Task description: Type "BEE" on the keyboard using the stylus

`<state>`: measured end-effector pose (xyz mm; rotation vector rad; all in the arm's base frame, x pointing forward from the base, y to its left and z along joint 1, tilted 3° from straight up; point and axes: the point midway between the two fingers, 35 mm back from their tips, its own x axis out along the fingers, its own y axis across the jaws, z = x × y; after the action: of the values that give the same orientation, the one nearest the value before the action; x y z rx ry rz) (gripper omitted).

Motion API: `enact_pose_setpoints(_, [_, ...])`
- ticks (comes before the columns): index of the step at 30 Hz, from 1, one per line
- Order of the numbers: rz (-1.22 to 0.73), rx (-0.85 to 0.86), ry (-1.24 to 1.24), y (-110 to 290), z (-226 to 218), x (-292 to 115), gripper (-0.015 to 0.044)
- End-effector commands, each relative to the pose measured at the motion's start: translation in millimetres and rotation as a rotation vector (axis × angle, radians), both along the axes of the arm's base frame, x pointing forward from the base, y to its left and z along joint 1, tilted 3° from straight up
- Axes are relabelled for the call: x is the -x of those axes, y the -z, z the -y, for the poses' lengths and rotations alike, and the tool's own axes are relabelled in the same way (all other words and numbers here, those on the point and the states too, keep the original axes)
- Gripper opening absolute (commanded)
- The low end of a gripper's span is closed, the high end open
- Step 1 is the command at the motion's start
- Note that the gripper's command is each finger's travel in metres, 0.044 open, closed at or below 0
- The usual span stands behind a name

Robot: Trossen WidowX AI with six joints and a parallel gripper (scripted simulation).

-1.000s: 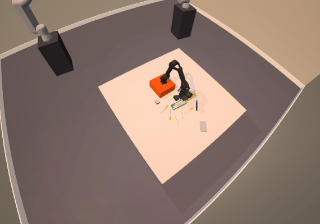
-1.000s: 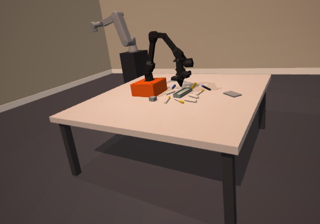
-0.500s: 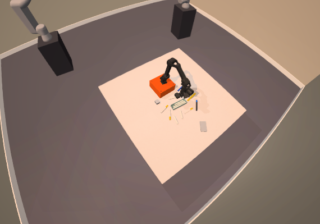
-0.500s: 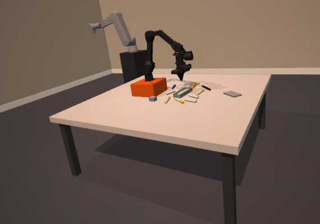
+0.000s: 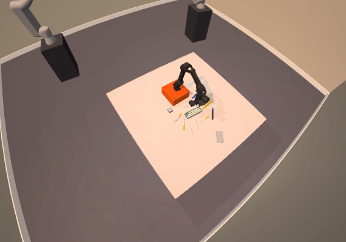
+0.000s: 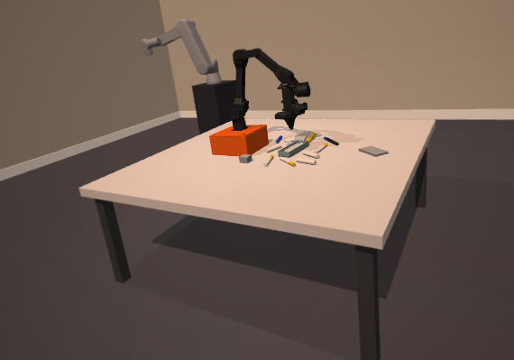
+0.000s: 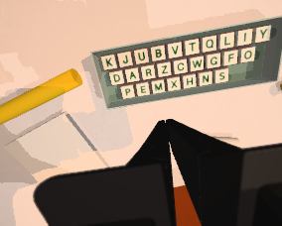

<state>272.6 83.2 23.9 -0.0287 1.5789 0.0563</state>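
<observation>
The hand (image 7: 168, 124) hangs above the counter (image 6: 270, 192) with its two black fingers pressed together to a point and nothing between them. In the wrist view the fingertips sit just short of the keyboard's (image 7: 186, 64) near edge, below the X and M keys, apart from them.

The keyboard is a flat grey-green tray with cream square keys lettered in dark green, in three rows: K J U B V T Q L I Y, then D A R Z C W G F O, then P E M X H N S. It lies on the counter just beside the orange base (image 6: 239, 139), amid scattered pens.

A yellow cylinder (image 7: 37, 96) lies to the left of the keyboard in the wrist view, tilted, its round end near the K key but not touching the tray. Which of the pens is the stylus I cannot tell; none is in the hand. White, yellow-tipped and blue-tipped sticks lie around the keyboard, with a dark pen (image 6: 331, 141) further right, a grey slab (image 6: 373, 151) well apart, and a grey cube (image 6: 245, 158) before the base.
</observation>
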Motion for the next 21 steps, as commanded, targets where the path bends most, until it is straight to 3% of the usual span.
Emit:
enact_pose_setpoints(1, [0.000, 0.000, 0.000, 0, 0, 0, 0.0000])
enact_pose_setpoints(2, [0.000, 0.000, 0.000, 0, 0, 0, 0.0000])
enact_pose_setpoints(8, [-0.025, 0.050, 0.138, 5, -19, 16, 0.0150])
enact_pose_setpoints(21, [0.111, 0.311, 0.794, 25, -79, 102, 0.0150])
